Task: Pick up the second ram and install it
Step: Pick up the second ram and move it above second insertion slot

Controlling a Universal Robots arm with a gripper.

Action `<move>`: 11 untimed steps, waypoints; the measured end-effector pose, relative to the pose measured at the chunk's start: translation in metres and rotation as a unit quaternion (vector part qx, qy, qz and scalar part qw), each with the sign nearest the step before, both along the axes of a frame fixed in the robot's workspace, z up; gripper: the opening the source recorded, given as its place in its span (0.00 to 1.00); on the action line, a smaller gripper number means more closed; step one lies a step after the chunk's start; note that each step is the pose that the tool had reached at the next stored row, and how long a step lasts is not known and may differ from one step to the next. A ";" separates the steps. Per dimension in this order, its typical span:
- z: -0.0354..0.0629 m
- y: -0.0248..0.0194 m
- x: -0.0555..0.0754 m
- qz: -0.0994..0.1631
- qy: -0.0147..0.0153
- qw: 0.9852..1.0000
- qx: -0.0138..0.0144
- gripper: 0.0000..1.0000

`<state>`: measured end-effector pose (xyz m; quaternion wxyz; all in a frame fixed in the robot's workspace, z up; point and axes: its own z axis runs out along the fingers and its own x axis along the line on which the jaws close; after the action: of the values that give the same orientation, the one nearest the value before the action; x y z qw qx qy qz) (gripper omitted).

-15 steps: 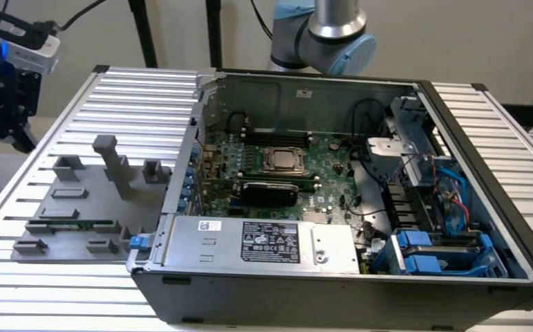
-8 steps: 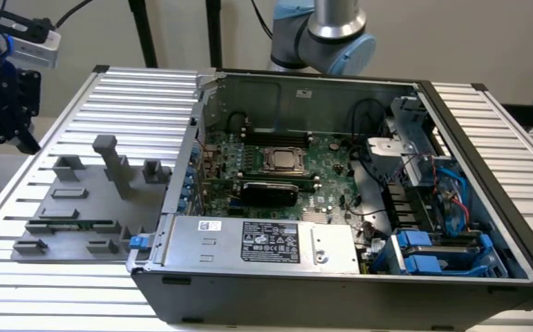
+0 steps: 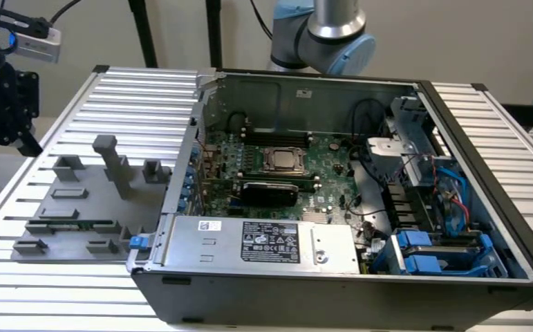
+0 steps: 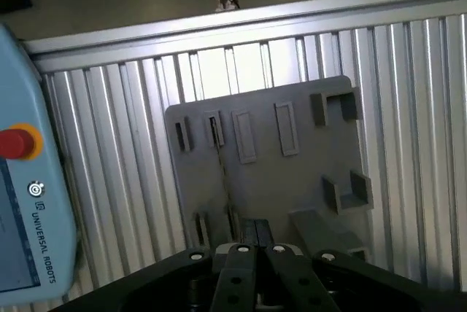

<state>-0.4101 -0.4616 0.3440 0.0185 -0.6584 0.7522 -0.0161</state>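
Over the grey tray (image 4: 292,181), my gripper (image 4: 259,233) empty, fingers (image 4: 250,233) pinched together.
Ram stick (image 3: 72,225) lies in tray; open computer case (image 3: 340,297) just beside.

The arm (image 3: 326,31) is standing at the back of the exterior view; the claw (image 4: 256,245) is pointing downward, its black fingers (image 4: 246,233) pressing flat together.

A robotics lab: opened computer case (image 3: 340,296) on slatted aluminium bench (image 3: 63,304).
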 end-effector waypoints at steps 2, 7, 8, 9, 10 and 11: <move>-0.0002 0.0000 0.000 0.013 0.000 1.000 -0.003 0.11; -0.0008 -0.0005 0.000 0.030 0.000 0.999 -0.009 0.11; -0.0010 -0.0006 0.000 0.031 0.000 0.999 -0.009 0.11; -0.0011 -0.0012 0.000 0.032 -0.001 0.999 -0.010 0.11; -0.0012 -0.0017 0.000 0.032 -0.001 0.999 -0.010 0.11; -0.0013 -0.0019 0.000 0.033 -0.001 0.999 -0.011 0.11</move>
<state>-0.4101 -0.4635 0.3427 0.0122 -0.6832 0.7297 -0.0240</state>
